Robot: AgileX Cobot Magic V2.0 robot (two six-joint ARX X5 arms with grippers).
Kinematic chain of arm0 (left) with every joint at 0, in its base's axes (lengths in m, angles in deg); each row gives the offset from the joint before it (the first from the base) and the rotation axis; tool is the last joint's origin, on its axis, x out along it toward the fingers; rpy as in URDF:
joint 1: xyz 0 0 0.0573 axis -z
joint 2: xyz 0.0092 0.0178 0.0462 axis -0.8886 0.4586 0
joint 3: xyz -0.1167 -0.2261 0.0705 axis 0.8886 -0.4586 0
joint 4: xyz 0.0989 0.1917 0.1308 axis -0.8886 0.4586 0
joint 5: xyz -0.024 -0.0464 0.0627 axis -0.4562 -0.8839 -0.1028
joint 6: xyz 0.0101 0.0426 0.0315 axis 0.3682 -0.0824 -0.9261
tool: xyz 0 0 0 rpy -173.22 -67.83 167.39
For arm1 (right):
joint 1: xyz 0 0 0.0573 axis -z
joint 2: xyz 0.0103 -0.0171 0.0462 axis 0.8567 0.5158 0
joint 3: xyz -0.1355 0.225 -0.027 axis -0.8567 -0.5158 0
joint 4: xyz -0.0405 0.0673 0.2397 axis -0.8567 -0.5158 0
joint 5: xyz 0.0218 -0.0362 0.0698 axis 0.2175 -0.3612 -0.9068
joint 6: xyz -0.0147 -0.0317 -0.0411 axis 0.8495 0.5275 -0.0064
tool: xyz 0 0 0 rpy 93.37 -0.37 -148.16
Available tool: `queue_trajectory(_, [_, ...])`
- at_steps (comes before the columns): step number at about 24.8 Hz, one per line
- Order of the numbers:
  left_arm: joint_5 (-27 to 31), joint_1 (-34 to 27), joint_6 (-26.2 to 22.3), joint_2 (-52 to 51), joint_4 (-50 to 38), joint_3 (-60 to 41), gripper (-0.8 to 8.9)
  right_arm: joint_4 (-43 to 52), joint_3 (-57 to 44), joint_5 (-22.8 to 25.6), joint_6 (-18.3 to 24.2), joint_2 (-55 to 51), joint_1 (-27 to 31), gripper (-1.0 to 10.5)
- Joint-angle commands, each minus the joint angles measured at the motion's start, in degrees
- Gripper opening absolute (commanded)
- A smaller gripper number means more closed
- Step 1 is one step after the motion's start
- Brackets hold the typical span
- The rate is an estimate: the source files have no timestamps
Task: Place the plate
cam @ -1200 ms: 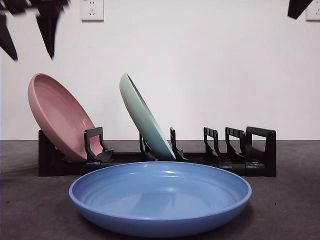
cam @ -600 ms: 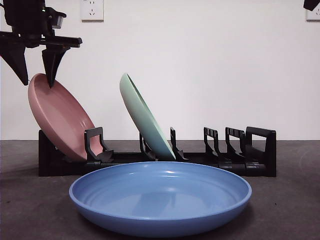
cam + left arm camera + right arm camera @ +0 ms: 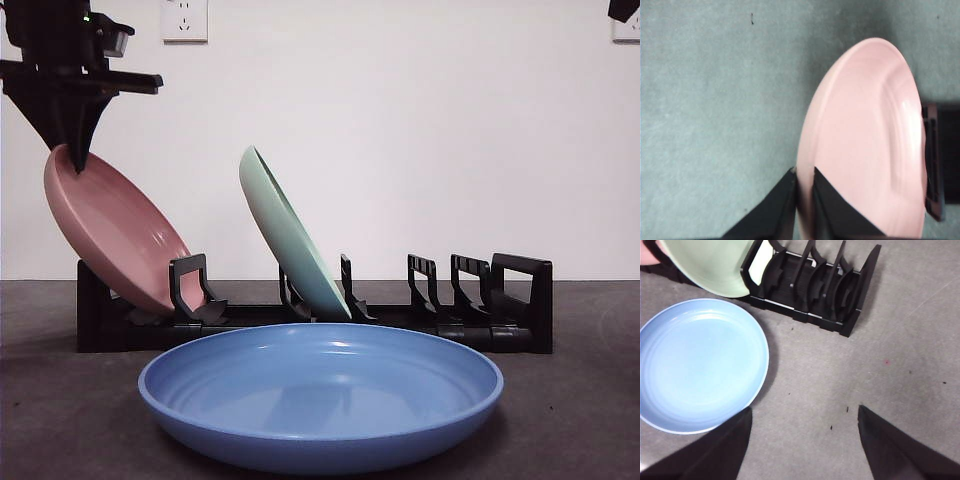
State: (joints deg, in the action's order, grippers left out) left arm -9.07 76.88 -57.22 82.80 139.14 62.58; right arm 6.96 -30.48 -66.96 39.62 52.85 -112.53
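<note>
A pink plate (image 3: 115,235) leans in the left end of the black rack (image 3: 515,305). My left gripper (image 3: 68,150) is shut on its upper rim; the left wrist view shows both jaws pinching the rim of the pink plate (image 3: 865,145) at the left gripper (image 3: 805,182). A pale green plate (image 3: 285,235) leans in a middle slot of the rack. A blue plate (image 3: 320,390) lies flat on the table in front of the rack. My right gripper (image 3: 805,412) hangs open high above the table, right of the blue plate (image 3: 697,362), holding nothing.
Several empty slots stand at the right end of the rack (image 3: 827,287). The grey table (image 3: 890,365) stretches to the right of the blue plate. A white wall with a socket (image 3: 184,20) rises behind the rack.
The left gripper has come down onto the pink plate's top rim and closed on it. The plate has tipped slightly further left. The right arm has stayed put.
</note>
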Motion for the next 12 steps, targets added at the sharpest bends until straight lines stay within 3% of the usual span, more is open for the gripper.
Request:
queue_trajectory(1, [1.86, 0.57, -0.61, -0.83, 1.64, 3.80, 0.15, 0.26, 0.94, 0.35, -0.76, 0.37, -0.55, 3.3])
queue_trajectory(4, [6.62, 0.52, -1.29, -2.47, 5.81, 7.85, 0.15, 0.24, 0.94, 0.39, -0.74, 0.35, -0.55, 3.3])
queue_trajectory(12, [6.71, 1.05, -1.55, -11.96, 15.43, 13.90, 0.15, -0.31, 0.94, 2.34, -0.50, 0.35, -0.55, 3.3])
